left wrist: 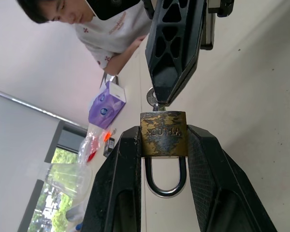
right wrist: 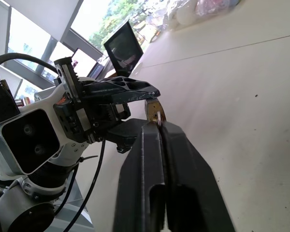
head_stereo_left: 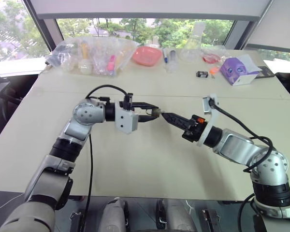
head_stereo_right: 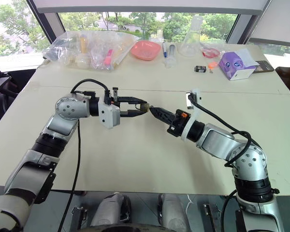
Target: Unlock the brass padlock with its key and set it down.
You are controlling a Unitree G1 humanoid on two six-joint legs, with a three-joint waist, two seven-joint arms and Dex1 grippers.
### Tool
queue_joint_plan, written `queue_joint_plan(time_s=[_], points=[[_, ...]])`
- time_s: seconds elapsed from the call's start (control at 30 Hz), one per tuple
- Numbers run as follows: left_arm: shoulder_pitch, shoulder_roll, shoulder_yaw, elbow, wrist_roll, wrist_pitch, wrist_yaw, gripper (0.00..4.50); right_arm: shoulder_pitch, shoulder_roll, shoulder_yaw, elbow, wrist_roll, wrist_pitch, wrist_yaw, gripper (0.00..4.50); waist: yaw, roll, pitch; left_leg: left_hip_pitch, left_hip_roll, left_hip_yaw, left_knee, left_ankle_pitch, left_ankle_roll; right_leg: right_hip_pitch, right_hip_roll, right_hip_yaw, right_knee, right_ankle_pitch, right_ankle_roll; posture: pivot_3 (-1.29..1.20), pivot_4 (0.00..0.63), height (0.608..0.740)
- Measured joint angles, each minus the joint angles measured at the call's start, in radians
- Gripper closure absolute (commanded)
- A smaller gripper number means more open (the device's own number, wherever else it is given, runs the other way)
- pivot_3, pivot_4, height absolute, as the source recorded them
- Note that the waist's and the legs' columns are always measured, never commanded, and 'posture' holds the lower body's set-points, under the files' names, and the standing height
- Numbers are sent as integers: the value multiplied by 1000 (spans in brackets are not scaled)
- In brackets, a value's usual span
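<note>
The left gripper [left wrist: 164,145] clamps the padlock [left wrist: 163,134] by its brass body, held above the table [head_stereo_left: 150,159], shackle pointing back between the fingers; the right gripper [right wrist: 158,121] is pinched on the key [left wrist: 152,98], which seems seated in the lock's base.

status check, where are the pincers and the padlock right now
Left pincer shut on brass padlock, held above the table. Right pincer shut on the key at the lock's base. Shackle closed. Nothing in the way.
</note>
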Motion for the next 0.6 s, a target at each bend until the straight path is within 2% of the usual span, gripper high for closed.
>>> queue_joint_plan(time_s=[0.33, 0.6], points=[[0, 8, 0, -4, 6, -35, 11, 3777, 0, 28, -1, 4, 35, -2, -34, 4446, 0, 0, 0, 0, 0, 0, 0, 0, 0, 0, 0, 0, 0, 0, 0, 0, 150, 740], [0, 17, 2, 26, 46, -129, 67, 3777, -1, 55, -1, 18, 93, -18, -79, 4446, 0, 0, 0, 0, 0, 0, 0, 0, 0, 0, 0, 0, 0, 0, 0, 0, 150, 740]])
